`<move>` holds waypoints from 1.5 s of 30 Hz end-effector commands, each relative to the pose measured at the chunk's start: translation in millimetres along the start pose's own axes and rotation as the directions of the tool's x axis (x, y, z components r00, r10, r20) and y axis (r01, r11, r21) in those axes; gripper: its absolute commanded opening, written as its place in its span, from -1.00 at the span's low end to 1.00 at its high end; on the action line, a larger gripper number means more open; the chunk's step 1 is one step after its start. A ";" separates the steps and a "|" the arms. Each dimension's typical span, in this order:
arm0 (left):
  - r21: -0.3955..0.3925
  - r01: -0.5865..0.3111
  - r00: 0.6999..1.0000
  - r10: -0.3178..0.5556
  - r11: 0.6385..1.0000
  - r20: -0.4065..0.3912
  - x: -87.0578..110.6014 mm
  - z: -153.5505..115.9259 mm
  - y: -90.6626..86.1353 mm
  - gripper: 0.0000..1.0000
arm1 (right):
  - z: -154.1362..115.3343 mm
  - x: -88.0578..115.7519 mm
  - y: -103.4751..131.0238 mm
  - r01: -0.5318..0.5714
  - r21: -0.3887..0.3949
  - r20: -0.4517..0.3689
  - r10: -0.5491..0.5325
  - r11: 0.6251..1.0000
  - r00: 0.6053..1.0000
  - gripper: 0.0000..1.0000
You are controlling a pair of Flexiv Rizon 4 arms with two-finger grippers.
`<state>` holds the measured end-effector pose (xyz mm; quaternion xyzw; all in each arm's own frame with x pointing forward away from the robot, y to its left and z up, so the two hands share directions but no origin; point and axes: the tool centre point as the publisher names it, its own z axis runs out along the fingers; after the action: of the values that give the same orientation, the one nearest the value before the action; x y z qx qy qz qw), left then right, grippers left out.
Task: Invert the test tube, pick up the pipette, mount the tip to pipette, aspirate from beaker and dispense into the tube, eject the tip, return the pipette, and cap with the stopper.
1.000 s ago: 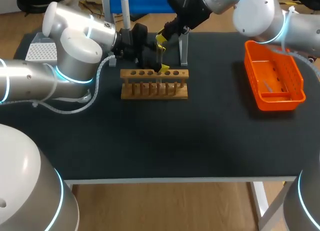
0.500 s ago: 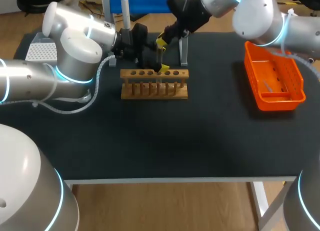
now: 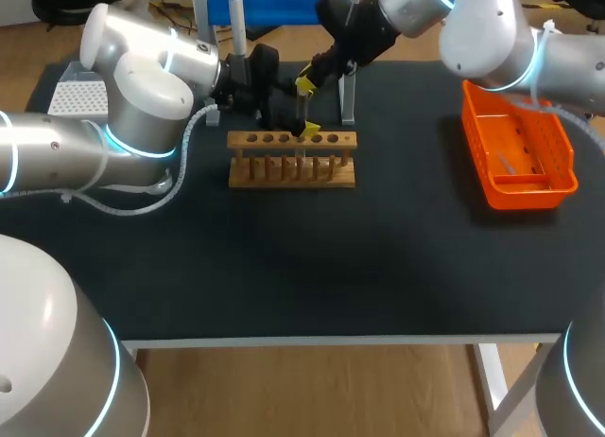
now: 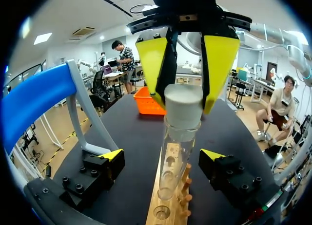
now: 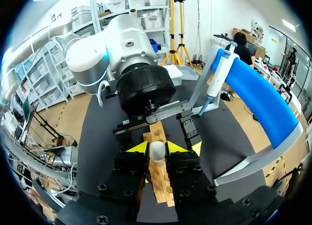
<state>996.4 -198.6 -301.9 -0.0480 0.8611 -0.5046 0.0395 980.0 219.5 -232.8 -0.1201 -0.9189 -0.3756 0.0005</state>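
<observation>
last step: right gripper [image 5: 157, 148] is clamping the stopper [image 4: 183, 105] onto the racked test tube [image 4: 170, 161]; left gripper [image 4: 162, 155] is sitting spread apart around it; pipette [image 5: 217, 81] is already hanging on its stand [image 5: 258, 98].

No text, label or number is legible anywhere.

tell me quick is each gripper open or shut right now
Left gripper: open, with the test tube standing untouched between its fingers.
Right gripper: shut on the stopper at the tube's top.
</observation>
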 end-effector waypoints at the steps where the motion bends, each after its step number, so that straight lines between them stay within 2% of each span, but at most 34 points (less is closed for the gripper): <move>1: 0.003 -0.001 1.000 0.001 1.000 0.001 0.2 0.3 0.6 1.00 | 1.3 -0.3 -1.7 -0.001 0.001 -0.001 0.001 1.000 1.000 -1.00; 13: 0.003 -0.001 1.000 0.001 1.000 0.001 0.2 0.3 0.6 1.00 | 3.6 1.4 -6.0 0.004 0.019 -0.003 -0.004 1.000 1.000 -1.00; 15: 0.003 -0.001 1.000 0.001 1.000 0.001 0.2 0.3 0.6 1.00 | 3.5 1.4 -6.0 0.003 0.020 0.001 -0.003 1.000 1.000 -0.08; 16: 0.003 -0.001 1.000 0.001 1.000 0.001 0.2 0.3 0.6 1.00 | 2.9 1.1 -5.6 0.003 0.019 0.002 -0.003 1.000 1.000 0.74; 17: 0.003 -0.001 1.000 0.001 1.000 0.001 0.2 0.3 0.6 1.00 | 2.1 0.7 -5.0 0.003 0.016 0.004 -0.003 1.000 1.000 1.00; 24: 0.003 -0.001 1.000 0.001 1.000 0.001 0.2 0.3 0.6 1.00 | -8.3 -0.5 0.9 0.006 -0.038 0.013 -0.005 0.999 1.000 1.00; 29: 0.003 -0.001 1.000 0.001 1.000 0.001 0.2 0.3 0.6 1.00 | -15.6 -0.7 4.8 0.032 -0.118 -0.005 -0.033 0.992 0.999 1.00; 36: 0.003 -0.001 1.000 0.001 1.000 0.001 0.2 0.3 0.6 1.00 | -24.8 6.7 9.2 0.098 -0.255 -0.070 -0.120 0.962 0.990 1.00; 45: 0.003 -0.001 1.000 0.001 1.000 0.001 0.2 0.3 0.6 1.00 | -26.9 13.0 9.3 0.138 -0.351 -0.120 -0.191 0.926 0.974 1.00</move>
<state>996.3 -198.6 -301.9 -0.0480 0.8611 -0.5046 0.0395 965.3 212.8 -202.5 -0.0179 -0.8552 -0.5178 0.0145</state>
